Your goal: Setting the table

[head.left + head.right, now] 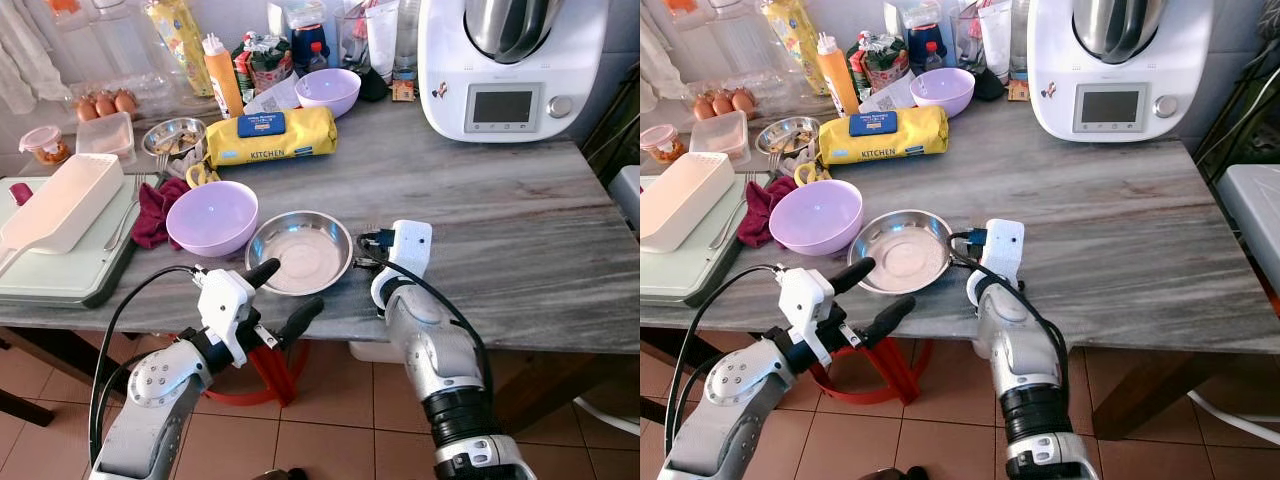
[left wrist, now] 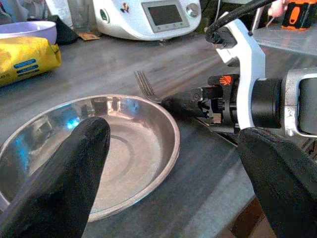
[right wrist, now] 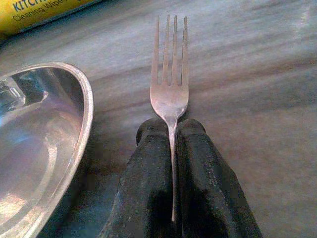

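A round steel plate lies near the front edge of the grey table. To its right, my right gripper is shut on the handle of a steel fork. The fork lies low over the tabletop beside the plate's rim, its tines pointing away from me. In the left wrist view the fork sticks out past the plate. My left gripper is open at the table's front edge, just before the plate, with nothing between its fingers.
A purple bowl sits left of the plate, beside a red cloth. A white container rests on a green board at the left. Behind are a yellow pack, a second purple bowl and a white kitchen machine.
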Robot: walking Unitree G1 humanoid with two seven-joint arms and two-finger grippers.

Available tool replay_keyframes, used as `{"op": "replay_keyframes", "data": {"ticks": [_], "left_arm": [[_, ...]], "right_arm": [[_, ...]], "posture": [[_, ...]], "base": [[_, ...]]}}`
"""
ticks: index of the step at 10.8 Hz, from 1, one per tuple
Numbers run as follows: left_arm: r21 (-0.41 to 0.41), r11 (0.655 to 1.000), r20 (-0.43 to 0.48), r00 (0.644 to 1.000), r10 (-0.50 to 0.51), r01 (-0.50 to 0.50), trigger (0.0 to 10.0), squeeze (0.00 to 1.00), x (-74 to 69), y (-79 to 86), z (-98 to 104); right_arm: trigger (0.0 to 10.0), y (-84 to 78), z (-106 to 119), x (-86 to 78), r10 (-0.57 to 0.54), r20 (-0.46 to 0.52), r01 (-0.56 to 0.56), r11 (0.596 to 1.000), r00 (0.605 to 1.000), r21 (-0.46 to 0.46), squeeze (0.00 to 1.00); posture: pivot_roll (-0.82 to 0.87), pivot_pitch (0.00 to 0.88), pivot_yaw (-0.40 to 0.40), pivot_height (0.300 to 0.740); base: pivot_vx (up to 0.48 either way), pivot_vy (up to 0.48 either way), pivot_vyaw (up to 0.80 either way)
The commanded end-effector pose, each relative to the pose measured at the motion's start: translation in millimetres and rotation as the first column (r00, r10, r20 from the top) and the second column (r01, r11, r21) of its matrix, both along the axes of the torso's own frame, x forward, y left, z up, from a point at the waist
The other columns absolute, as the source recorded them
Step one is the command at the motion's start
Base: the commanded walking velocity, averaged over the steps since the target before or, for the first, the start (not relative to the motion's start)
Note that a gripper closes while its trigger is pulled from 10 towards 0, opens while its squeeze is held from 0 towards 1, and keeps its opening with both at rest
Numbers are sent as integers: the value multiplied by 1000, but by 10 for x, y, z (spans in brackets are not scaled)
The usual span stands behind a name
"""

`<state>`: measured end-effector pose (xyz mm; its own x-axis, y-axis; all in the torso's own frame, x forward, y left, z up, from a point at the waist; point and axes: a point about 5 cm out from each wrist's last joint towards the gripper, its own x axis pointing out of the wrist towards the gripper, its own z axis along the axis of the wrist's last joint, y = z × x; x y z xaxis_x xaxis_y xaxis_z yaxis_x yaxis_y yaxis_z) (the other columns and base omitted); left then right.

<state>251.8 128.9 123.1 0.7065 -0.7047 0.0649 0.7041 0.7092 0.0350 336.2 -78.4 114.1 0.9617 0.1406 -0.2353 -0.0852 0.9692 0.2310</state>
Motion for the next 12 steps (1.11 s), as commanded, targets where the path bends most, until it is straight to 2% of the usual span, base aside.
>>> {"op": "replay_keyframes", "data": {"ticks": [1, 2, 3, 4, 9, 12], "left_arm": [[7, 1000, -1, 1000, -3, 3, 10000, 0, 5, 7, 4], [8, 1000, -3, 1000, -4, 4, 10000, 0, -2, 0, -6], [10, 1000, -4, 1000, -4, 4, 10000, 0, -3, 0, -11], [11, 1000, -4, 1000, -2, 2, 10000, 0, 0, 2, -15], [12, 1000, -3, 1000, -2, 3, 10000, 0, 17, -6, -24], [12, 1000, 0, 1000, -4, 4, 10000, 0, 21, -10, -26]], "right_arm": [[10000, 89, -2, 3, 21, -10, -21, 1000, 1000, 19, 0], [10000, 85, -20, 9, 23, -16, -22, 999, 1000, 24, 0], [10000, 85, -25, 10, 23, -17, -23, 999, 1000, 24, 145], [10000, 78, -41, 4, 26, -22, -25, 999, 999, 24, 1000], [10000, 53, -65, -1, 22, -22, -21, 1000, 1000, 17, 1000], [10000, -15, 40, -2, 13, 51, -12, 1000, 999, -16, 1000]], "posture": [[-57, 115, 104, 740], [-56, 115, 101, 740], [-56, 114, 101, 740], [-56, 112, 100, 740], [-57, 105, 99, 740], [-56, 99, 98, 740]], "base": [[0, 0, 0], [0, 0, 0], [0, 0, 0], [0, 0, 0], [0, 0, 0], [0, 0, 0]]}}
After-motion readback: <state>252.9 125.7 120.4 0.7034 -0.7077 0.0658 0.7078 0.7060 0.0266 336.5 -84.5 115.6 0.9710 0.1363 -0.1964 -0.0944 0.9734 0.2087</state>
